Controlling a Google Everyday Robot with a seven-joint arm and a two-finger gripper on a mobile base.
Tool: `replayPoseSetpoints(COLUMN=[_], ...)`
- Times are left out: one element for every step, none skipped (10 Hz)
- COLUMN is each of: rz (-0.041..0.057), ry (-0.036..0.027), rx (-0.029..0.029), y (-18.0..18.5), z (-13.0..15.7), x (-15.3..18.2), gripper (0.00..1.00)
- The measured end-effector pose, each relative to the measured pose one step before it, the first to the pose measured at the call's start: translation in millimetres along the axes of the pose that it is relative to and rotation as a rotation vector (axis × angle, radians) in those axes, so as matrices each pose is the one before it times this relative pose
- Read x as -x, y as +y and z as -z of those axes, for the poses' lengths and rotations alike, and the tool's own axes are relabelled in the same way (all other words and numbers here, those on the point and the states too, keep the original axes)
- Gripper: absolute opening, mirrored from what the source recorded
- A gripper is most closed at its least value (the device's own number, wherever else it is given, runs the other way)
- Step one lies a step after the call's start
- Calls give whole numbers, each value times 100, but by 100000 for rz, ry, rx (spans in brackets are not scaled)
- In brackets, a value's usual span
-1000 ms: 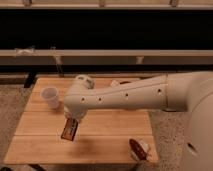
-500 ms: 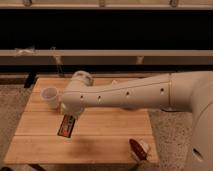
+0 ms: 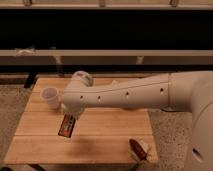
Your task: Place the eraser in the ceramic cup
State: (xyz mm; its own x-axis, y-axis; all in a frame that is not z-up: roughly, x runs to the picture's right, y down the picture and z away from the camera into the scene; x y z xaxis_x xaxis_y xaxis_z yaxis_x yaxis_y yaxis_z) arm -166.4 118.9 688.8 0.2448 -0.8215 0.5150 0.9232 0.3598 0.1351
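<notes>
The eraser [image 3: 66, 126] hangs directly beneath the end effector [image 3: 69, 115], its upper end meeting the underside of the arm's rounded white tip and its lower end pointing down toward the near-left part of the table [image 3: 110, 135]. It is a dark flat bar with reddish-orange marks on its face, tilted slightly so its bottom leans left. The end effector is closed, clamped on the top of the eraser; its fingers are mostly hidden behind the bulky wrist. The arm [image 3: 125, 95] reaches in from the right across the middle of the table. The ceramic cup [image 3: 50, 96] stands upright on the far-left part of the table, just left of the arm's tip and farther back than the eraser, apart from it. A brown-and-white rounded object [image 3: 139, 148] lies at the near-right edge of the table, well apart from the eraser.
</notes>
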Motion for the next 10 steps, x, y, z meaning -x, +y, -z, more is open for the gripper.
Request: replayPoseSetpoints(rz=[3481,3044,3052,3039,3330,2514,1705,2328,1987,1093], ry=[2422,2012,1828,1142,942,872,710,851,929,821], rx=[13,-188,-469,-687,-1193,-1217,-1105,-1820,-1921,-1195], y=[-314,-143,-418,-827,-1030,-744,-479,-1020,-1023,-442], z=[-7,-98,-236,-278,-301,-291,-303,-461,-427,-165], x=[-916,-1567,-1846,-1497,-1288,-1217,-1109,-1317,-1409,-1062], gripper=[0,0,0,0,0,0,0,0,0,0])
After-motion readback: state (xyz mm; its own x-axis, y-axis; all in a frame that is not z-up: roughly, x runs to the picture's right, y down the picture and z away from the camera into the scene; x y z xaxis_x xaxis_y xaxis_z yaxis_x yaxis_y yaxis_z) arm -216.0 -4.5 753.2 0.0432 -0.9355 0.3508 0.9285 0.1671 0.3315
